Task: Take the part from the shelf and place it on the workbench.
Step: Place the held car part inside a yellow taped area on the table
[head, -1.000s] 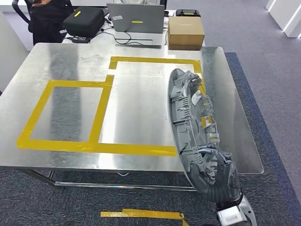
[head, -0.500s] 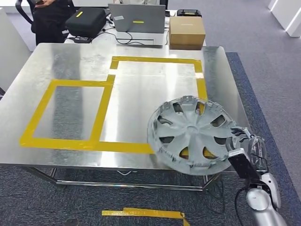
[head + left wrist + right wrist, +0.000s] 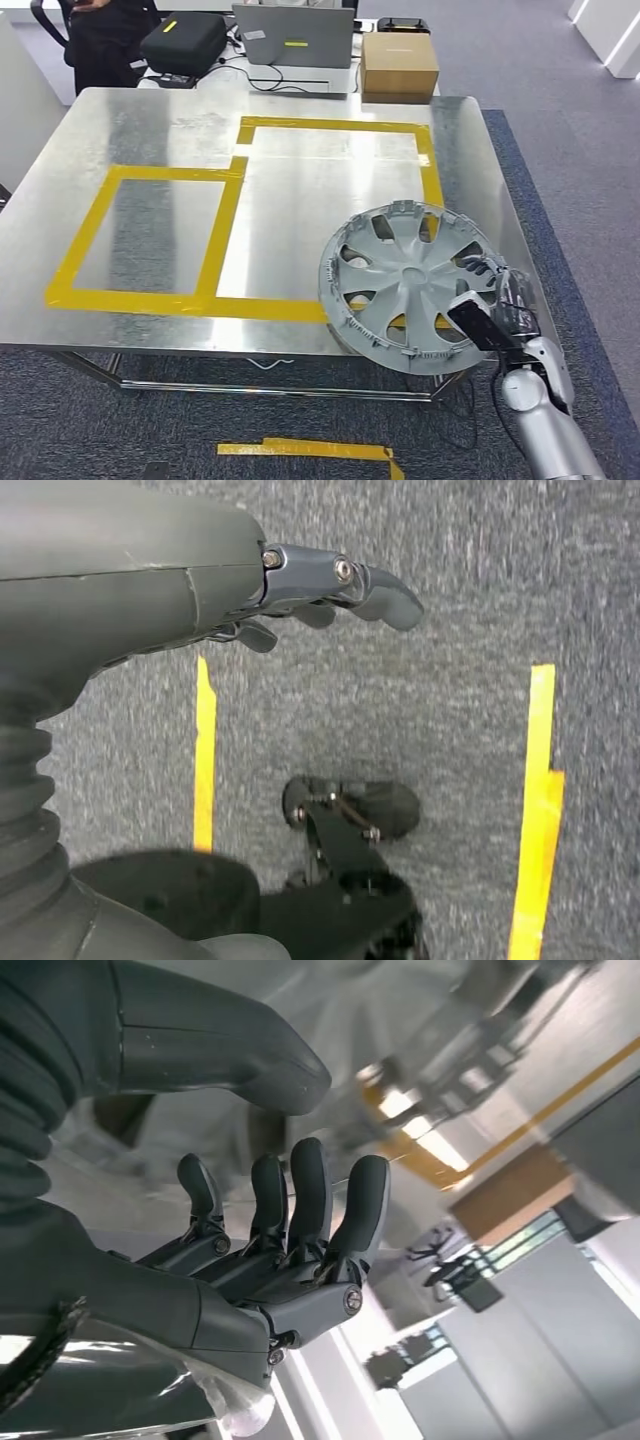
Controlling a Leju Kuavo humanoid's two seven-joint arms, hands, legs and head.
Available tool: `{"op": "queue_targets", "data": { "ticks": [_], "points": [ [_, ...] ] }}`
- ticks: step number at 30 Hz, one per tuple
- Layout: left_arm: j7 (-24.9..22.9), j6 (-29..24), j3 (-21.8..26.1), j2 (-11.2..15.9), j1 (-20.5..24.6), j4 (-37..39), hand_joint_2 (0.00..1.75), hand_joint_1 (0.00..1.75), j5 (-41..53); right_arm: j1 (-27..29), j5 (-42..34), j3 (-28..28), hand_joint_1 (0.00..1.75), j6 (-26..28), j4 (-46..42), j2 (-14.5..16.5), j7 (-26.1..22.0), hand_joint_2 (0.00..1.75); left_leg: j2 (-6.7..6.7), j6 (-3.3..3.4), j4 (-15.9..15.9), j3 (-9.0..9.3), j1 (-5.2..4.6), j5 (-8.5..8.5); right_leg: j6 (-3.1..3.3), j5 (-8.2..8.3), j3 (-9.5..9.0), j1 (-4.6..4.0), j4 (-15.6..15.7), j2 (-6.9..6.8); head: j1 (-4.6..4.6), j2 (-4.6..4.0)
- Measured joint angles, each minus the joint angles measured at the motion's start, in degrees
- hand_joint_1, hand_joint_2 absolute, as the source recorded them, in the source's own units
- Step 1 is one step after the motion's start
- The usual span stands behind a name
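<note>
no readable text, labels, brands, numbers or signs anywhere

Bench (image 3: 151, 130) top mostly bare: left taped square (image 3: 143, 240) and far half of right square (image 3: 332, 180) open for a hand. Hubcap (image 3: 407, 285) blocks near-right corner, overhanging the near edge, right hand (image 3: 502, 300) at its right rim. Laptop (image 3: 294, 35), box (image 3: 398, 65), case (image 3: 181, 42) crowd beyond the far edge.

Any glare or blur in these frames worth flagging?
Head view: metal workbench shows streaky glare and reflections; hubcap and right robot hand stay sharp. Right wrist view: fingers sharp, background smeared, with blown-out light patches. Left wrist view: left robot hand sharp, carpet slightly soft.
</note>
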State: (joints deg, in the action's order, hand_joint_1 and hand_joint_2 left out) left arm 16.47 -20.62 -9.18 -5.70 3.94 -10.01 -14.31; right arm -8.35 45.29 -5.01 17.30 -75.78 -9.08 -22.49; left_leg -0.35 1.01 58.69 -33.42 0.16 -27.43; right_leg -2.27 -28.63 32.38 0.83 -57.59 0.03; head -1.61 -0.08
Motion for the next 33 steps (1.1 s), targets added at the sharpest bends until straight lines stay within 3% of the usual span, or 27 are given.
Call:
{"op": "queue_targets", "data": {
  "ticks": [2, 5, 6, 7, 8, 9, 11, 12, 15, 17, 20, 21, 22, 23, 25, 27, 30, 31, 32, 33],
  "points": [
    [0.06, 0.24, -0.09, 0.04, 0.26, 0.00, 1.75, 0.00, 0.21, -0.90, 1.15, -2.41, 1.75, 0.74, -0.20, 0.44, 0.44, 1.75, 0.02, 0.72, -0.56, 0.13, 0.23, 0.40, -0.36, -1.73, 1.30, 0.06, -2.48, -0.03, -0.16, 0.00],
    [0.84, 0.75, -0.35, 0.02, 0.36, 0.00, 1.75, 0.00, 0.44, -0.84, 2.42, -6.05, 1.75, 2.84, -1.82, 0.88, 1.20, 1.75, 0.01, 1.13, -0.68, 0.06, 0.20, 0.52, -0.61, -6.62, 6.49, 0.11, -13.29, -0.07, -0.38, -0.01],
    [1.26, 0.76, -0.42, 0.00, 0.28, 0.00, 1.75, 0.00, 0.45, -0.36, 2.81, -7.18, 1.75, 3.76, -2.89, 0.95, 1.35, 1.75, -0.01, 1.15, -0.68, 0.07, 0.17, 0.51, -0.67, -7.10, 7.66, 0.11, -15.63, -0.07, -0.37, 0.00],
    [1.66, 0.73, -0.47, -0.02, 0.21, 0.00, 1.75, 0.00, 0.42, 0.19, 3.15, -8.26, 1.75, 4.68, -4.19, 1.00, 1.50, 1.75, -0.02, 1.14, -0.63, 0.09, 0.16, 0.53, -0.68, -6.48, 7.84, 0.11, -15.84, -0.08, -0.38, 0.00],
    [1.92, 0.68, -0.48, -0.04, 0.16, 0.00, 1.75, 0.00, 0.31, 0.71, 3.44, -9.21, 1.75, 5.49, -5.60, 1.00, 1.61, 1.75, -0.04, 1.12, -0.56, 0.13, 0.16, 0.54, -0.62, -4.87, 6.89, 0.13, -13.72, -0.09, -0.37, 0.00],
    [2.11, 0.65, -0.48, -0.08, 0.14, 0.00, 1.75, 0.00, 0.18, 1.21, 3.73, -10.06, 1.75, 6.25, -7.12, 1.00, 1.68, 1.75, -0.06, 1.05, -0.45, 0.16, 0.16, 0.53, -0.52, -2.74, 5.08, 0.16, -9.93, -0.10, -0.38, 0.00],
    [2.39, 0.55, -0.48, -0.20, 0.09, 0.00, 1.75, 0.00, 0.01, 2.33, 4.33, -11.46, 1.75, 7.81, -10.39, 0.99, 1.70, 1.75, -0.12, 0.69, -0.09, -0.04, -0.02, 0.48, -0.26, -0.16, 1.54, 0.13, -2.93, -0.03, -0.37, 0.00],
    [2.52, 0.44, -0.49, -0.30, 0.04, 0.00, 1.75, 0.00, 0.02, 3.06, 4.69, -12.11, 1.75, 8.59, -12.14, 0.99, 1.73, 1.75, -0.14, 0.39, 0.07, -0.23, -0.12, 0.52, -0.10, 0.26, 0.66, 0.06, -1.14, 0.05, -0.34, 0.00],
    [2.75, -0.01, -0.50, -0.59, -0.21, 0.00, 1.75, 0.00, 0.08, 5.50, 5.66, -13.83, 1.75, 10.13, -16.63, 0.99, 1.90, 1.75, -0.16, -0.52, 0.29, -0.59, -0.14, 0.62, 0.63, 0.56, 0.58, -0.01, -0.52, 0.17, -0.30, -0.01],
    [2.78, -0.21, -0.51, -0.70, -0.28, 0.00, 1.75, 0.00, 0.08, 6.58, 6.03, -14.74, 1.75, 10.62, -18.74, 0.99, 1.93, 1.75, -0.11, -1.11, 2.34, -1.24, -0.01, -1.62, 1.47, 1.08, 0.82, 0.19, -0.28, 0.02, -0.18, -0.01],
    [2.79, -0.28, -0.54, -0.81, -0.28, 0.00, 1.75, 0.00, 0.08, 7.50, 6.22, -15.58, 1.75, 10.85, -20.58, 0.97, 2.00, 1.75, -0.05, -1.82, 12.38, -4.41, 0.20, -8.37, 2.29, 1.95, 1.89, 0.18, -0.22, -0.20, -0.03, -0.01],
    [2.79, -0.28, -0.55, -0.85, -0.29, 0.00, 1.75, 0.00, 0.08, 7.78, 6.25, -15.77, 1.75, 10.89, -20.93, 0.97, 2.01, 1.75, -0.05, -1.92, 14.98, -4.95, 0.23, -9.63, 2.35, 2.31, 2.36, 0.13, -0.24, -0.23, -0.04, -0.01],
    [2.79, -0.28, -0.55, -0.89, -0.30, 0.00, 1.75, 0.00, 0.08, 8.03, 6.27, -15.94, 1.75, 10.91, -21.22, 0.97, 2.02, 1.75, -0.04, -1.91, 15.49, -4.47, 0.24, -9.78, 2.31, 2.71, 2.87, 0.10, -0.26, -0.24, -0.04, -0.01],
    [2.79, -0.28, -0.56, -0.92, -0.28, 0.00, 1.75, 0.00, 0.08, 8.23, 6.29, -16.09, 1.75, 10.91, -21.47, 0.97, 2.02, 1.75, -0.04, -1.82, 13.71, -2.86, 0.24, -8.95, 2.21, 3.13, 3.36, 0.07, -0.27, -0.23, -0.04, -0.01],
    [2.79, -0.29, -0.56, -0.94, -0.17, 0.00, 1.75, 0.00, 0.09, 8.43, 6.31, -16.32, 1.75, 10.93, -22.03, 0.97, 2.03, 1.75, -0.05, -1.35, 5.35, 2.65, 0.20, -6.25, 1.86, 4.00, 4.18, 0.02, -0.30, -0.19, -0.03, -0.01],
    [2.83, -0.30, -0.56, -0.97, 0.03, 0.00, 1.75, 0.00, 0.10, 8.48, 6.32, -16.43, 1.75, 11.02, -22.52, 0.96, 2.03, 1.75, -0.10, -0.86, -0.92, 6.25, -0.01, -4.70, 1.27, 4.82, 4.63, -0.11, -0.30, -0.20, -0.12, -0.01],
    [2.93, -0.30, -0.56, -1.02, 0.00, 0.00, 1.75, 0.00, 0.08, 8.83, 6.46, -16.56, 1.75, 11.65, -22.92, 0.95, 2.03, 1.75, -0.06, 0.04, -2.17, 6.24, -0.32, -3.38, 0.24, 6.17, 4.78, 0.08, 0.26, -0.27, -0.19, -0.01],
    [2.93, -0.31, -0.56, -1.03, -0.01, 0.00, 1.75, 0.00, 0.07, 9.23, 6.55, -16.62, 1.75, 12.19, -23.17, 0.94, 2.02, 1.75, 0.03, 0.44, -2.36, 5.92, -0.27, -2.69, -0.04, 5.80, 5.02, 0.19, 0.14, -0.23, -0.21, -0.01],
    [2.94, -0.32, -0.56, -1.07, 0.00, 0.00, 1.75, 0.00, 0.06, 9.76, 6.69, -16.67, 1.75, 12.78, -23.50, 0.91, 2.01, 1.75, 0.13, 0.85, -2.58, 5.43, -0.17, -1.95, -0.28, 4.30, 5.60, 0.25, -0.88, -0.17, -0.28, -0.01],
    [2.94, -0.36, -0.56, -1.12, 0.03, 0.00, 1.75, 0.00, 0.06, 10.42, 6.80, -16.72, 1.75, 13.44, -23.87, 0.88, 2.01, 1.75, 0.22, 1.20, -2.76, 4.75, -0.06, -1.20, -0.48, 1.72, 6.46, 0.31, -3.15, -0.12, -0.40, -0.01]
  ]
}}
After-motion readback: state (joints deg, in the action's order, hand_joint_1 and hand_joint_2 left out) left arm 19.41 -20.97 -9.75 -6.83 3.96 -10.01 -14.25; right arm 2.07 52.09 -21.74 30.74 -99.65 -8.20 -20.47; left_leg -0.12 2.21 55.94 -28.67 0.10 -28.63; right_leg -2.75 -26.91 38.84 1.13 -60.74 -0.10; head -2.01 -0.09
